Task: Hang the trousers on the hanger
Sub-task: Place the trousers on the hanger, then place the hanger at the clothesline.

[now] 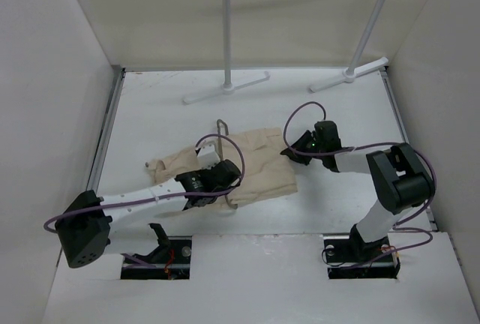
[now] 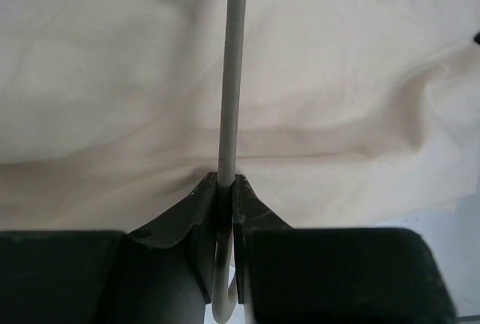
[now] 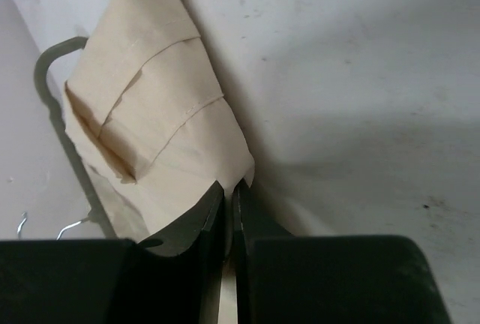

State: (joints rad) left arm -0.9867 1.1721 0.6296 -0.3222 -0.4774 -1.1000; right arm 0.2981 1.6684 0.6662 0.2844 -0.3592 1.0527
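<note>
The beige trousers (image 1: 259, 160) lie crumpled on the white table floor in the middle. The thin grey wire hanger (image 1: 222, 127) pokes out as a loop at their far edge; the rest runs over and under the cloth. My left gripper (image 1: 225, 180) is shut on the hanger wire (image 2: 232, 69), which runs straight up across the cloth (image 2: 112, 99) from my gripper (image 2: 226, 189). My right gripper (image 1: 294, 151) is shut on the trousers' right edge. In the right wrist view the gripper (image 3: 231, 189) pinches a cloth corner (image 3: 157, 121), with a hanger bend (image 3: 54, 52) behind.
A white tubular garment rack (image 1: 226, 35) with two feet stands at the back of the table. White walls enclose the left, right and back sides. Purple cables loop over both wrists.
</note>
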